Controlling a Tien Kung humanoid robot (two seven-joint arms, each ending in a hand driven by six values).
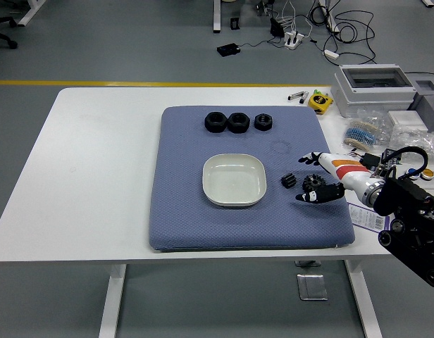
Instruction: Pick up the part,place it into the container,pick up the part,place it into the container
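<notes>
A white square dish point(234, 179) sits in the middle of a blue mat point(182, 211). Two small black gear-like parts lie to its right: one point(288, 181) near the dish, the other point(313, 184) just beyond it. My right hand point(306, 179) reaches in from the right at mat level. Its fingers point(312, 158) are spread, and the thumb point(317, 196) lies below the nearer-to-hand gear. That gear sits between thumb and fingers, not gripped. Three larger black ring parts point(238, 122) stand in a row at the mat's far edge. My left arm is out of view.
At the far right of the table stand a grey box point(374, 88), a yellow tape measure point(320, 101), bags of small parts point(365, 132) and coloured buttons point(427, 173). Cables lie on the floor beyond the table.
</notes>
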